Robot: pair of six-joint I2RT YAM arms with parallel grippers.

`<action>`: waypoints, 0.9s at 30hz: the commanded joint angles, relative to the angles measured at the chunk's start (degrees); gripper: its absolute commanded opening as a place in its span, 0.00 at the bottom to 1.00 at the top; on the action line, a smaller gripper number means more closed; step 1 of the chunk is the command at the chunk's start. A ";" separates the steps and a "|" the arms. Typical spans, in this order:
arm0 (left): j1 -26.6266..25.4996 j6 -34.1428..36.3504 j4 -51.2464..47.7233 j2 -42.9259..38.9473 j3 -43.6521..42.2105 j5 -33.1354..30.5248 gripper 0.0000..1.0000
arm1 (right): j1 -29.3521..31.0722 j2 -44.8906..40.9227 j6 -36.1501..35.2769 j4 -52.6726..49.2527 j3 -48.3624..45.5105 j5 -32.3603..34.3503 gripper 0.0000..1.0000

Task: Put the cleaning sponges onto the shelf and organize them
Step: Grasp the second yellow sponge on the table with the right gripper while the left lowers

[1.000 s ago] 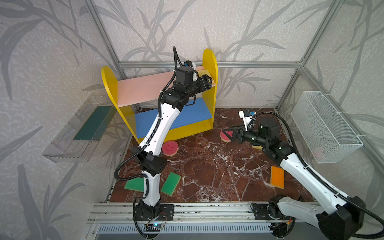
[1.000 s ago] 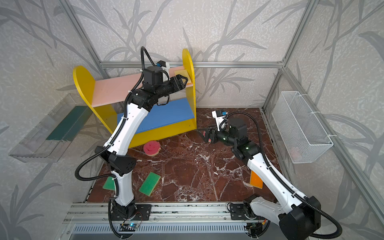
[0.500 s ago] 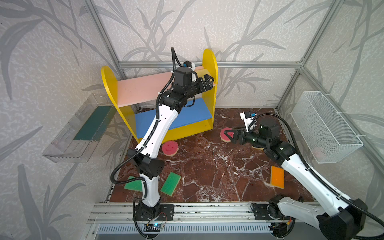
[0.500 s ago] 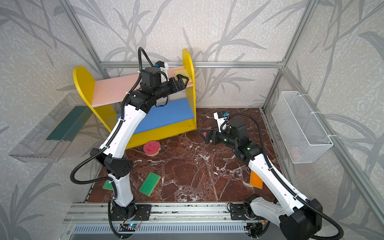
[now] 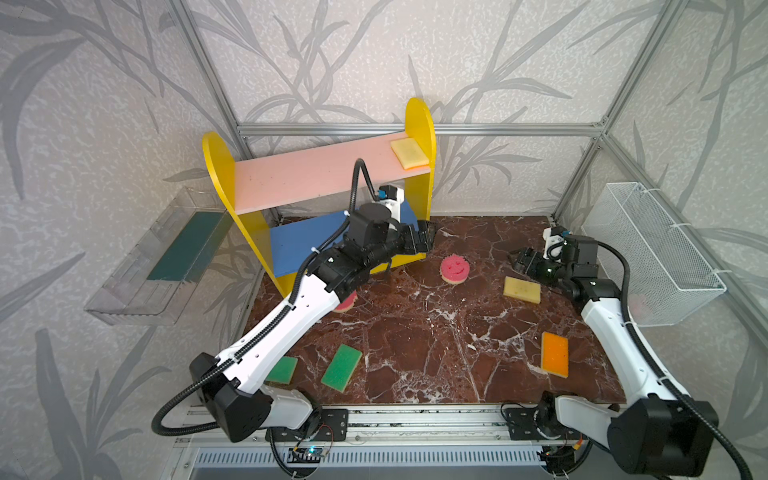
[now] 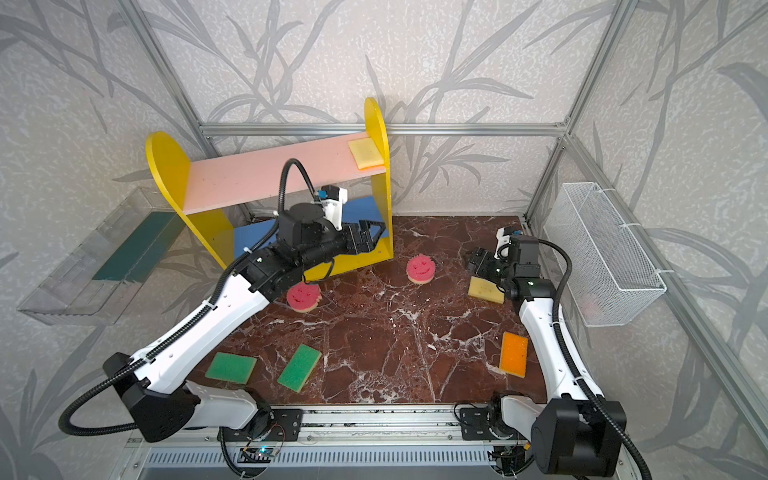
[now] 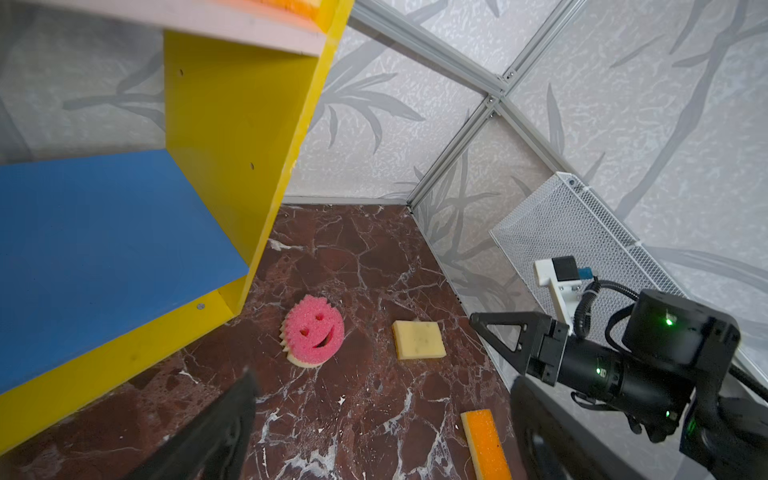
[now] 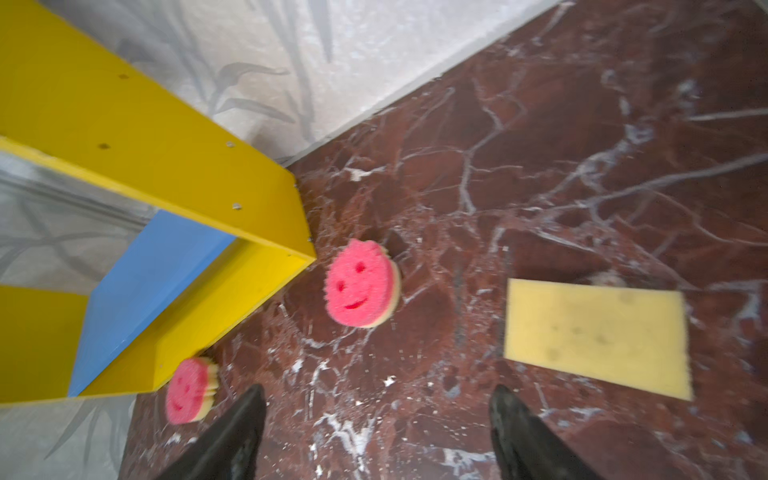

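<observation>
One yellow sponge (image 5: pixel 409 153) sits on the shelf (image 5: pixel 316 178), six sponges (image 5: pixel 455 269) lie on the floor (image 5: pixel 419 332); left gripper (image 5: pixel 422 241) and right gripper (image 5: pixel 524 262) gape empty.

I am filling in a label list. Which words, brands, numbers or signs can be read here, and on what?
No words, brands or numbers are readable in any view.
Smiley face, no letters: on the central pink sponge.
Smiley face, no letters: on the left pink sponge.

Porous foam sponge (image 8: pixel 359 282), glossy veined marble-look floor (image 5: pixel 415 332), matt painted shelf (image 5: pixel 316 174), metal mesh basket (image 5: pixel 648 249).
</observation>
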 commanded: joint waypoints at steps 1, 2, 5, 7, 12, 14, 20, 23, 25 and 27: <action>-1.57 -0.32 10.49 -0.89 -8.52 -0.57 0.96 | -4.39 2.24 1.81 0.44 -2.81 -0.16 0.73; -1.76 -0.30 13.08 -1.15 -11.18 0.28 0.98 | -5.56 2.91 2.11 1.21 -3.47 -0.06 0.71; -1.80 -0.51 18.53 -1.72 -18.38 0.02 0.99 | -8.03 5.30 1.71 3.46 -5.03 1.26 0.65; -1.78 -0.80 21.12 -1.53 -22.34 -0.87 0.99 | -9.27 7.84 0.60 3.97 -5.07 1.90 0.63; -1.78 -1.40 26.53 3.33 -28.01 -1.47 0.99 | -12.42 16.35 -1.89 3.53 -3.22 -0.46 0.53; -1.74 -2.13 30.73 6.44 -29.90 -0.89 0.99 | -13.66 19.40 -1.82 4.10 -2.62 -0.50 0.51; -1.69 -2.48 38.44 13.53 -31.96 2.70 0.99 | -15.16 24.59 -3.15 5.35 -1.41 3.91 0.50; -1.61 -2.38 39.67 14.89 -32.37 3.04 0.99 | -15.24 26.91 -3.55 5.40 -0.69 4.80 0.50; -1.60 -2.22 39.93 15.47 -32.44 3.20 0.99 | -15.20 28.28 -3.66 5.39 -0.30 5.60 0.50; -1.51 -2.29 40.37 15.66 -32.60 3.16 0.99 | -15.27 29.21 -3.67 5.57 -0.12 5.75 0.50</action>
